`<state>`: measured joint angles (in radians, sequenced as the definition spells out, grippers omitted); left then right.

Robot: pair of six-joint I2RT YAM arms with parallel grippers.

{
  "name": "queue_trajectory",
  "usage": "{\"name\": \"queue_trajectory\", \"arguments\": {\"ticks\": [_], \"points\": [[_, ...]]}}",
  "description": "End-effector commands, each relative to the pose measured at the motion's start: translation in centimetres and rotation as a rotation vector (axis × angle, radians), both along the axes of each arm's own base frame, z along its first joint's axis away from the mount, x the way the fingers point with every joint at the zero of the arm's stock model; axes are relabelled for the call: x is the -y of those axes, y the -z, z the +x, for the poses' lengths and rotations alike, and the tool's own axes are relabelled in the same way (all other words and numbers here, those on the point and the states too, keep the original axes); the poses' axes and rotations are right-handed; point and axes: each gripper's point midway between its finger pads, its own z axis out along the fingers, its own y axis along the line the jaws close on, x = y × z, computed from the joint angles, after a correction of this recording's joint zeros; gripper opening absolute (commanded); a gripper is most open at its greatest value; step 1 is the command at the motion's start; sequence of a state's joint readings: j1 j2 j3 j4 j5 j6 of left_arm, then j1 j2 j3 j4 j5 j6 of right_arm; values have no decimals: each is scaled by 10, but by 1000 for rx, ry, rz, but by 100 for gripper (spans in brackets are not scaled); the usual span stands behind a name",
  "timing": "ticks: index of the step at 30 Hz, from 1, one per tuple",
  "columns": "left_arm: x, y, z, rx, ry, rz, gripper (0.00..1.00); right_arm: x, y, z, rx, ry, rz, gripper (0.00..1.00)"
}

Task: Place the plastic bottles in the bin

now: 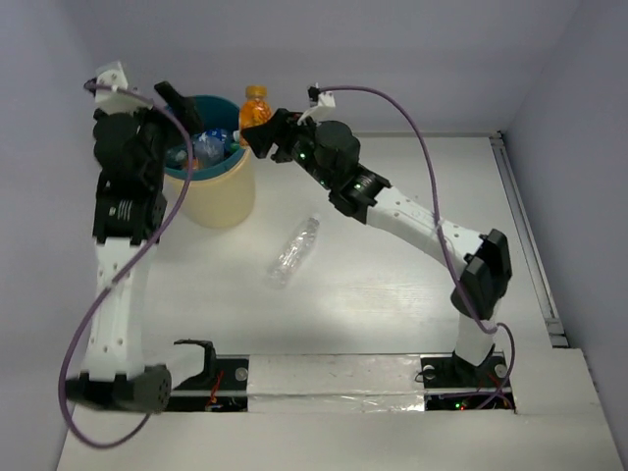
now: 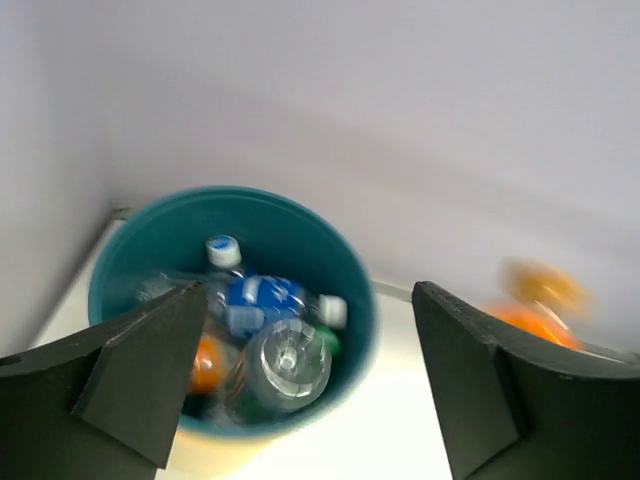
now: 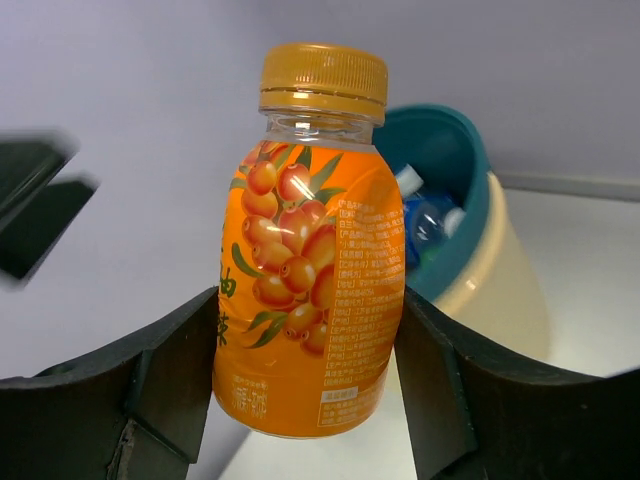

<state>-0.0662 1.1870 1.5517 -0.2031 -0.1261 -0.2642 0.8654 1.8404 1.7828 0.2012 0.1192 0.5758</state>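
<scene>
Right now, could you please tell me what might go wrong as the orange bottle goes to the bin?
The left gripper hangs open right over the bin, so the right gripper, carrying the orange bottle, could bump it. The grip sits low on the bottle, so it might tip when swung.

The left arm [image 1: 118,285] and right arm [image 1: 412,216] share white link shells and black joint housings. A purple cable [image 1: 368,89] trails along each. The left tool [image 2: 310,298] and right tool [image 3: 310,300] have matte black, wedge-shaped fingers [image 2: 140,380].
</scene>
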Motion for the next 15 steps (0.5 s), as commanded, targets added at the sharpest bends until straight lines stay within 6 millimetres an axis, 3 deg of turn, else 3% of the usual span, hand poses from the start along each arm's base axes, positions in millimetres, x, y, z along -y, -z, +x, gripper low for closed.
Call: {"name": "queue_trajectory", "arguments": {"ticks": [1,4,5,7,9,10,12,13,15], "points": [[22,6,-34,23,124,-71,75,-21,-50,3,106,-46,90,37],[29,30,-72,-2,176,-84,65,-47,-48,24,122,-48,57,38],[29,34,-79,-9,177,-83,64,-53,-37,31,101,-48,20,38],[27,48,-95,-29,173,-77,62,-67,-38,41,121,-54,36,38],[23,51,-105,-29,151,-79,62,-73,-40,45,140,-58,58,39],[22,51,-111,-22,147,-82,62,-79,-31,51,138,-52,60,40],[21,44,-123,12,149,-91,62,-76,-43,55,166,-21,112,41],[21,40,-128,27,149,-92,62,-79,-36,59,160,-15,119,42],[23,36,-131,34,164,-93,62,-81,-39,62,164,-11,161,49]]}}
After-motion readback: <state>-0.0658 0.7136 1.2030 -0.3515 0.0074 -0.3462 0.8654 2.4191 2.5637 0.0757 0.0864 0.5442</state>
